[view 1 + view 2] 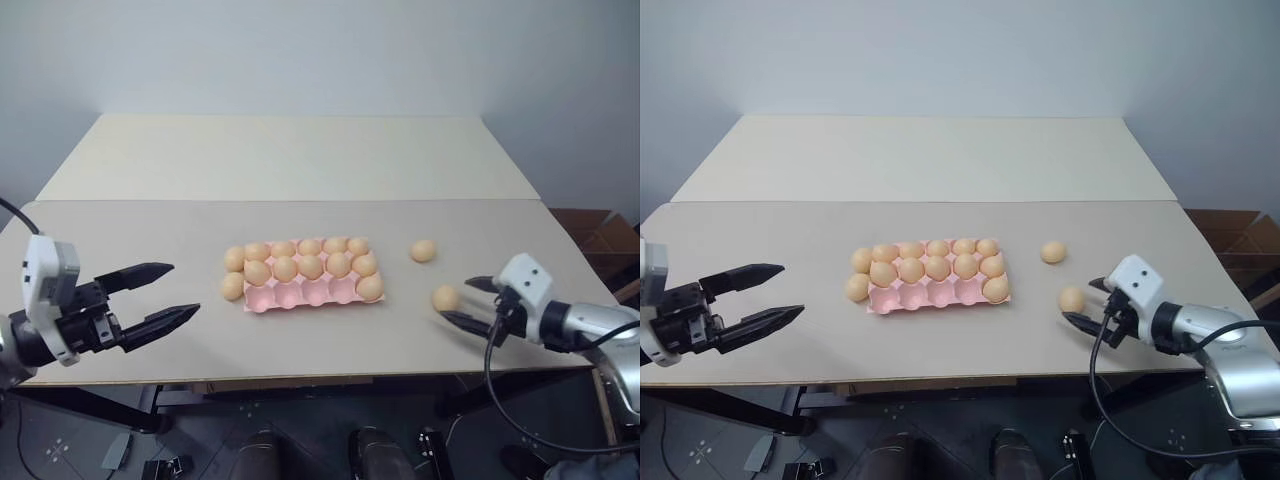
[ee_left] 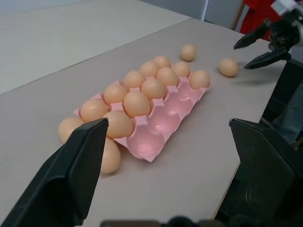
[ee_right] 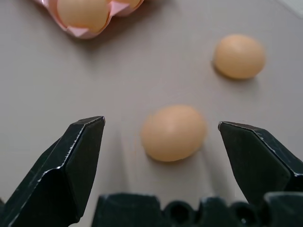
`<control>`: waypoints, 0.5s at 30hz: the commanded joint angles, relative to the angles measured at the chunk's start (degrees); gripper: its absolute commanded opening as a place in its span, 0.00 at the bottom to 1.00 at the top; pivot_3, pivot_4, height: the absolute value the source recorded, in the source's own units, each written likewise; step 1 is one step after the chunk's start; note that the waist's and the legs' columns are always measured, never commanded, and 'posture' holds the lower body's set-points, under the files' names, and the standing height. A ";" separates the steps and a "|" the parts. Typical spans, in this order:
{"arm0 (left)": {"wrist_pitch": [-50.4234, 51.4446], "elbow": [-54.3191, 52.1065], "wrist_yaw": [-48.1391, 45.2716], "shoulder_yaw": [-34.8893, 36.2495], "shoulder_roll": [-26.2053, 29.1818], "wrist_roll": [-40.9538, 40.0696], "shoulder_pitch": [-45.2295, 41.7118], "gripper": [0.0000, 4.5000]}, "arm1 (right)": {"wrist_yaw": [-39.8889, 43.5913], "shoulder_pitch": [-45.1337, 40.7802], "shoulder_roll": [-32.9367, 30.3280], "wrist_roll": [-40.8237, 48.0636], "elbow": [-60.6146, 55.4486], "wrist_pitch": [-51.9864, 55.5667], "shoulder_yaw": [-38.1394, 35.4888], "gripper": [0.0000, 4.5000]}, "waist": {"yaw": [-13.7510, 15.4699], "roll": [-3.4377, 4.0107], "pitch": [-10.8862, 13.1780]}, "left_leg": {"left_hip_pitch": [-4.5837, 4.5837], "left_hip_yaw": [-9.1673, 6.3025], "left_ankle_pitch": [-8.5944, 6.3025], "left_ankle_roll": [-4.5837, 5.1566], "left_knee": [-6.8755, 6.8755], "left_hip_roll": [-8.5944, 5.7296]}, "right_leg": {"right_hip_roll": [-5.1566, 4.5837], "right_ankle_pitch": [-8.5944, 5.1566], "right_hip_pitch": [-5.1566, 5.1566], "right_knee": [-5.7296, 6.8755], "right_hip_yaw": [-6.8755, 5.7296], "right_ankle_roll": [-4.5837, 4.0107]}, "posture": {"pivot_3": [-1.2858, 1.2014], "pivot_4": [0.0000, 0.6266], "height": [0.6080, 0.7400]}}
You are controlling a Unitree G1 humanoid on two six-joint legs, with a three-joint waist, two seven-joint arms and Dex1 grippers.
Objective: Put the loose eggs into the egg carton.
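Beige worktop [image 1: 300,160] carries the pink carton [image 1: 312,292] at centre, its front row mostly bare cups, with two eggs [image 1: 232,286] loose against its 9 o'clock end. Two more eggs lie off at 3 o'clock: one [image 1: 423,251] alone, one [image 1: 446,298] between the spread fingers of the right tool [image 1: 466,301], untouched. Left tool [image 1: 170,294] hangs agape, well off at 9 o'clock.

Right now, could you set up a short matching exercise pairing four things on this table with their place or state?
1. egg carton
2. right gripper
3. left gripper
4. far egg

a. open, near nothing
b. front row mostly empty
c. open, by an egg
d. lying alone right of the carton

Pairs: 1-b, 2-c, 3-a, 4-d
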 commanded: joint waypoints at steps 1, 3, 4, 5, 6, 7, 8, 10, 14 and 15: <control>-1.17 0.09 -0.48 -0.61 0.84 0.39 -1.22 0.99 | -3.77 -2.52 1.55 -3.66 1.13 1.67 2.96 1.00 | -0.21 -0.01 0.00 | -0.01 0.00 0.00 0.00 0.00 0.01 | 0.02 0.00 -0.01 0.00 -0.01 0.00 | 0.52 0.24 1.00; -1.31 0.17 -0.62 -0.88 0.78 0.76 -1.46 0.99 | -5.56 -3.69 2.76 -5.17 2.65 2.05 4.11 1.00 | -0.23 -0.01 0.00 | -0.04 -0.01 0.00 0.00 0.00 0.00 | 0.01 0.00 -0.03 -0.01 0.00 0.00 | 0.52 0.24 1.00; -1.38 0.21 -0.71 -0.88 0.74 0.87 -1.48 1.00 | -6.09 -4.26 3.51 -5.40 3.50 1.79 4.20 0.96 | -0.22 -0.01 0.00 | -0.05 -0.02 0.00 0.00 0.00 0.00 | 0.01 0.02 -0.03 -0.01 -0.01 -0.04 | 0.52 0.24 1.00; -1.46 0.26 -0.71 -0.94 0.72 1.02 -1.52 1.00 | -6.30 -4.73 3.92 -5.59 4.09 1.73 4.28 0.92 | -0.22 0.00 0.00 | -0.09 -0.02 0.00 0.00 0.00 -0.01 | 0.02 0.03 -0.06 -0.01 -0.01 -0.06 | 0.52 0.24 1.00; -1.63 0.33 -0.66 -1.09 0.69 1.30 -1.62 1.00 | -6.80 -5.23 4.39 -6.03 4.65 1.32 4.36 0.88 | -0.21 0.00 0.00 | -0.11 -0.02 0.00 0.00 0.00 -0.02 | 0.01 0.04 -0.08 -0.01 0.00 -0.07 | 0.52 0.24 1.00; -1.70 0.41 -0.59 -1.24 0.65 1.48 -1.75 1.00 | -7.05 -5.67 4.70 -6.15 4.98 1.50 4.37 0.82 | -0.21 0.00 0.00 | -0.11 -0.02 0.00 0.00 0.00 -0.02 | 0.01 0.06 -0.08 -0.01 0.00 -0.10 | 0.52 0.24 1.00; -1.74 0.40 -0.51 -1.38 0.57 1.61 -1.86 1.00 | -7.00 -6.03 4.87 -6.03 5.10 1.72 4.33 0.74 | -0.21 0.00 0.00 | -0.11 -0.02 0.00 0.00 0.00 -0.02 | 0.01 0.06 -0.07 -0.01 0.00 -0.10 | 0.52 0.24 1.00; -1.75 0.20 -0.34 -1.57 0.36 1.76 -2.01 1.00 | -6.93 -6.41 5.18 -5.45 3.75 2.11 3.94 0.59 | -0.21 0.00 0.00 | -0.10 -0.03 0.00 0.00 0.00 -0.02 | 0.01 0.06 -0.07 -0.01 -0.01 -0.09 | 0.52 0.24 1.00; -1.72 -0.16 -0.14 -1.47 0.05 1.94 -1.71 1.00 | -5.86 -6.66 4.88 -4.34 -0.36 3.00 4.22 0.52 | -0.20 0.00 0.00 | -0.09 -0.04 0.00 0.00 0.00 -0.01 | 0.03 0.04 -0.06 0.00 -0.02 -0.04 | 0.52 0.24 1.00; -1.66 -0.31 -0.07 -1.34 0.01 1.98 -1.51 1.00 | -5.52 -6.70 4.81 -4.01 -1.11 3.44 4.34 0.52 | -0.19 0.00 0.00 | -0.09 -0.04 0.00 0.00 0.00 0.00 | 0.04 0.04 -0.06 0.00 -0.02 -0.04 | 0.52 0.24 1.00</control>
